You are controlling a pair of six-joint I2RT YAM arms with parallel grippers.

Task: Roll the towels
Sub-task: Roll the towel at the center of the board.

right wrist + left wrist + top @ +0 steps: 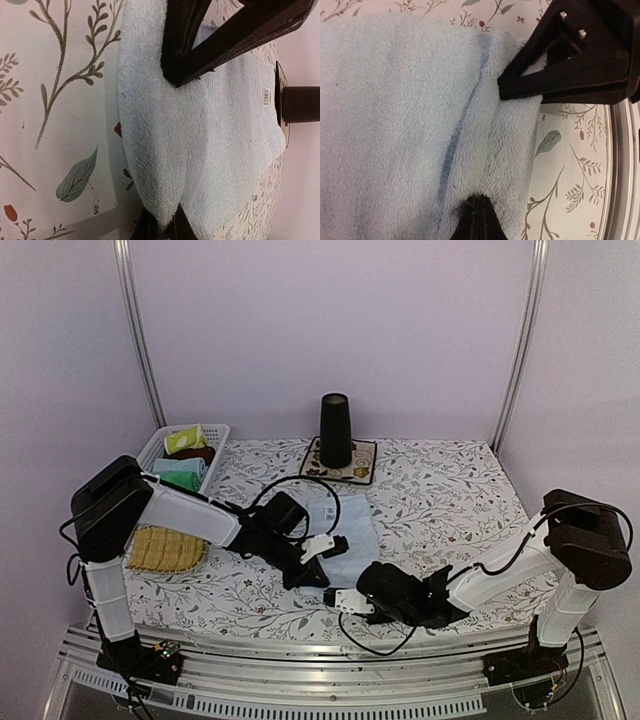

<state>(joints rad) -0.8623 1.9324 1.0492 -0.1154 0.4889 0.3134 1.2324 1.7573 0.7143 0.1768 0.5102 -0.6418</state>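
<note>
Leaf-print tablecloth (pixel 450 490) w/ fluffy light blue towel (pixel 345 525) (near edge folded)

towel (pixel 345 525) mid-table, mat (pixel 345 462) behind, basket (pixel 160 445) far left

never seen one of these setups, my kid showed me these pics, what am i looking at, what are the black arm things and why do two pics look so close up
These are two robot arms bolted to the near edge of a table with a leaf-patterned cloth. The wide picture comes from a camera above and behind them. The two close-ups come from small cameras on each arm's wrist, so each shows its own black tool.

In the middle lies a light blue towel, its near edge folded over. The left tool and the right tool are both shut on that folded edge.

Further back, a black cup stands on a flowered mat. At the left are a white basket holding more cloths and a yellow straw tray.
</note>
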